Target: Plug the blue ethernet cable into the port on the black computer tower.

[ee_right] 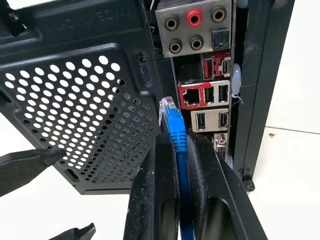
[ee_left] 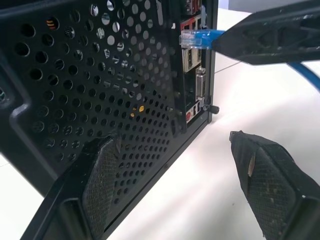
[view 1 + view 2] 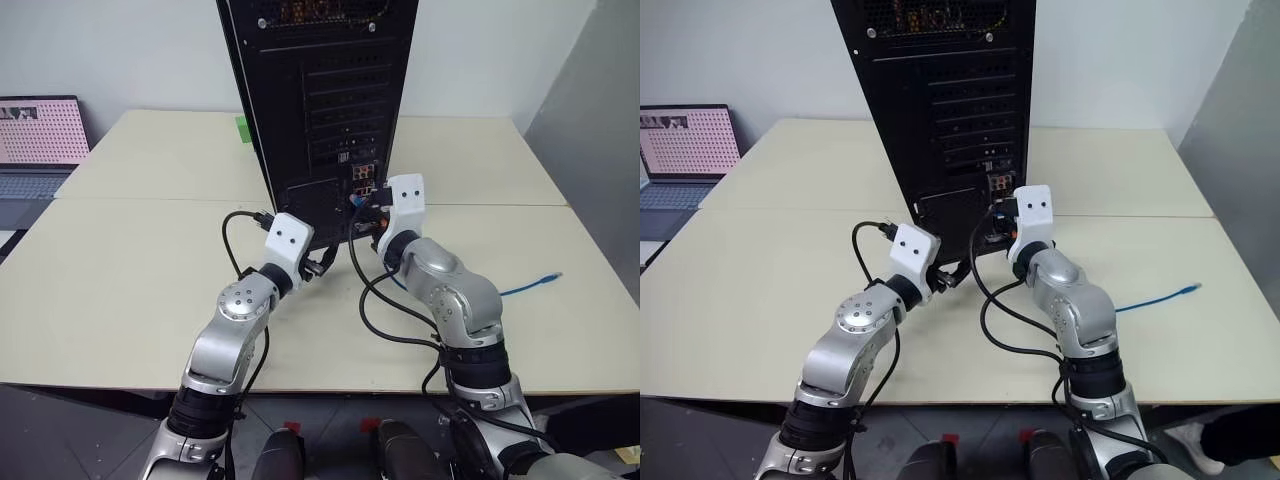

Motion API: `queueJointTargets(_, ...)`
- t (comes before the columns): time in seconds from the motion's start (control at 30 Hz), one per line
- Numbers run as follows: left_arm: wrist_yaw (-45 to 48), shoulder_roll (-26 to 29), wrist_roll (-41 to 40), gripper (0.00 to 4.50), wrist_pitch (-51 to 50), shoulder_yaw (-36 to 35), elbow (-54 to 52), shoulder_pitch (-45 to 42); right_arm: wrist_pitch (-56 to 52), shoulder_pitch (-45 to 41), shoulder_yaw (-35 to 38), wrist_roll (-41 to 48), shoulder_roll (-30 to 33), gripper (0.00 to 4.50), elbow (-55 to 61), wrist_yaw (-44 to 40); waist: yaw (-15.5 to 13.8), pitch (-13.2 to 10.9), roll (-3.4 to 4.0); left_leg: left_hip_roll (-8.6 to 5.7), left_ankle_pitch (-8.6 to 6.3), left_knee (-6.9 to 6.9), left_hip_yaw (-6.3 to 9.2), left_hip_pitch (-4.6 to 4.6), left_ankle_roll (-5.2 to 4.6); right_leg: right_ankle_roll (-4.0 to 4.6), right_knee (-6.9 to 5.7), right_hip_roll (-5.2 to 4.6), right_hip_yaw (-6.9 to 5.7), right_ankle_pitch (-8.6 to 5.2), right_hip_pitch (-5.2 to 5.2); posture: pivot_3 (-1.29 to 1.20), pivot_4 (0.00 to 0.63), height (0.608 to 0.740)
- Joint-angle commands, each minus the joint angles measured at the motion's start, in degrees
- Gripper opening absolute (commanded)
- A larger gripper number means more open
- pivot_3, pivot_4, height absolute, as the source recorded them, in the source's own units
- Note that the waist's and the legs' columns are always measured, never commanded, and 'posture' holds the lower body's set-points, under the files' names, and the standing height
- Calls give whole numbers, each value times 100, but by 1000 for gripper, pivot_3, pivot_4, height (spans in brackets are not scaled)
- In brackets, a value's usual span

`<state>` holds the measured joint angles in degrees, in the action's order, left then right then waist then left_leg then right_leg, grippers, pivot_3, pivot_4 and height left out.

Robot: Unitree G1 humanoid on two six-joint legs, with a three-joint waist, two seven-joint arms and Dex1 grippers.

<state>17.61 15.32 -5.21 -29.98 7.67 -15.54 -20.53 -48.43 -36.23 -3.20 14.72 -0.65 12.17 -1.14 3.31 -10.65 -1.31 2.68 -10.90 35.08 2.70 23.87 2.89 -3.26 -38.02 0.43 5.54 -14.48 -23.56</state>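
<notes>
The black computer tower (image 3: 320,100) stands upright on the table with its rear face toward me. My right gripper (image 1: 177,137) is shut on the blue ethernet cable (image 1: 176,131) just behind its clear plug (image 2: 192,39). The plug hangs close in front of the connector strip, a short gap from the red-rimmed port (image 1: 190,96) and outside it. The rest of the cable trails across the table on the right (image 3: 530,287). My left gripper (image 2: 172,140) is open at the tower's lower rear, one finger (image 2: 100,175) along the perforated mesh, holding nothing.
A laptop (image 3: 40,140) sits open at the far left. A small green object (image 3: 241,128) lies on the table (image 3: 120,270) beside the tower. Black robot cables (image 3: 375,310) loop between my arms. A grey wall (image 3: 600,120) rises at the right.
</notes>
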Motion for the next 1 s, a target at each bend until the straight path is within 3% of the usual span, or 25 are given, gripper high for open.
queueJointTargets(0.03, -43, -34, 103, 3690, 90, 39, -232, -60, -167, -55, 261, 44, 83, 0, 473, 65, -6, 0, 0, 0, 0, -1, 0, 2, 0, 0, 2, -1, 0, 0, 0, 0, 150, 740)
queueJointTargets(0.33, -72, -96, 125, 3690, -19, 29, -289, -111, -469, 49, 304, 36, 8, 0, 758, 142, 5, 0, 0, -1, 0, -5, -1, 3, 0, 1, 4, -2, 0, -1, -4, 0, 150, 740)
queueJointTargets(1.0, 88, -192, -96, 3690, 63, -91, -362, -51, 165, -285, -4, -157, -13, 0, -151, -160, 8, 0, 0, -1, 0, -8, -4, 4, 0, 1, 7, -1, 1, -1, -8, 0, 150, 740)
